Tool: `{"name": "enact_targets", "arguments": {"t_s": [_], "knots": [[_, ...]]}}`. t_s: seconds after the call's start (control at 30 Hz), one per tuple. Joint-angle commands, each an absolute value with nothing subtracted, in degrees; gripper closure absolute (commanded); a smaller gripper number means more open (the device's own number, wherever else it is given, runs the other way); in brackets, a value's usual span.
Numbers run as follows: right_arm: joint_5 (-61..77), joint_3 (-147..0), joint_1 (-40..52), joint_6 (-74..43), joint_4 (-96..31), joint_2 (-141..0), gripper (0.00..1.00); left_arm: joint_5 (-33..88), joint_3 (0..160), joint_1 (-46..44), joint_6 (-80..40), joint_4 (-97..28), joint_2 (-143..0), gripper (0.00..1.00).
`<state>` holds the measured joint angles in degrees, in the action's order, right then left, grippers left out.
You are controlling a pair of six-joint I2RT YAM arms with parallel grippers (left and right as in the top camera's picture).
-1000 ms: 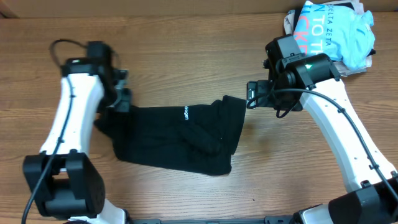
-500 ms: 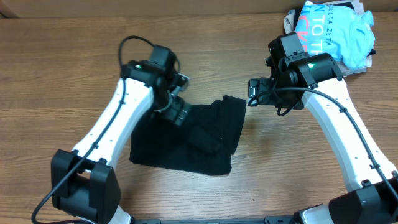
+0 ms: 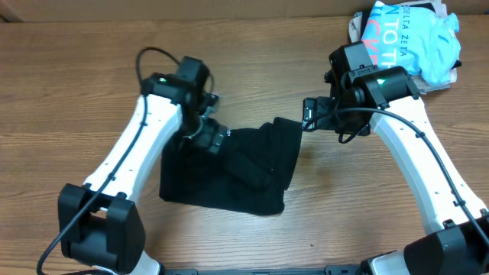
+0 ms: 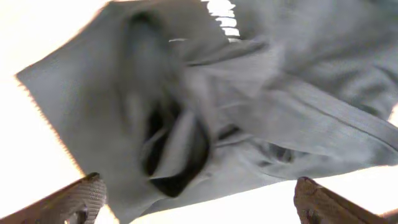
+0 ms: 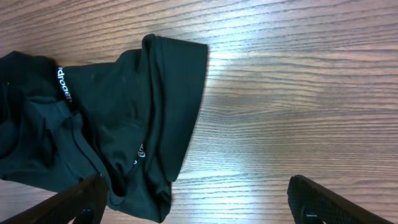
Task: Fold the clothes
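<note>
Black garment (image 3: 244, 179) lies folded over on itself in the middle of the wooden desk (image 3: 76, 38), rumpled, with a strip of white lettering (image 5: 62, 84) along one band. Left pincer (image 3: 209, 137) hangs over the garment's far left corner; its wrist view shows both fingers (image 4: 78, 198) spread wide above blurred cloth. Right pincer (image 3: 308, 114) hovers just beyond the garment's far right corner, its fingers (image 5: 87, 196) likewise wide apart over bare wood. Farther back, at the desk's right corner, sits a heap of clothes (image 3: 367, 27) topped by a light blue printed T-shirt (image 3: 416, 42).
</note>
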<state>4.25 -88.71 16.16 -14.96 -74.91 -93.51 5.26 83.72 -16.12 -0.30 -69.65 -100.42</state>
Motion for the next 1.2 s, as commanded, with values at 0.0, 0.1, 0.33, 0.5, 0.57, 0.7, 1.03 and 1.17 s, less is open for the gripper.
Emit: {"name": "enact_targets", "arguments": {"t_s": [0.0, 0.1, 0.33, 0.5, 0.57, 0.7, 1.03, 1.17], "knots": [[4.8, -88.4, 16.0, -14.9, -74.3, -93.6, 0.04, 2.0, 82.6, -12.4, -3.1, -69.1, -100.0, 0.41], [4.8, -88.4, 16.0, -14.9, -73.9, -93.6, 0.04, 1.3, 79.2, -9.8, -3.9, -66.8, -100.0, 0.89], [4.8, -88.4, 16.0, -14.8, -73.1, -93.6, 0.04, 1.3, 68.6, -8.8, -4.8, -58.3, -100.1, 0.96], [4.8, -88.4, 16.0, -14.8, -73.1, -93.6, 0.04, 1.5, 65.4, -10.0, -6.1, -55.1, -100.1, 0.96], [4.8, -88.4, 16.0, -14.8, -73.1, -93.6, 0.04, 2.6, 64.8, -10.9, -6.0, -54.1, -100.1, 0.96], [4.8, -88.4, 16.0, -14.8, -73.1, -93.6, 0.04, 6.0, 64.8, -13.5, -6.0, -52.2, -100.1, 0.96], [4.8, -88.4, 16.0, -14.8, -73.3, -93.6, 0.04, 10.5, 64.8, -25.4, -6.0, -49.7, -100.1, 0.96], [4.8, -88.4, 16.0, -14.8, -73.3, -93.6, 0.04, 10.3, 64.9, -29.2, -5.8, -48.5, -100.1, 0.96]]}}
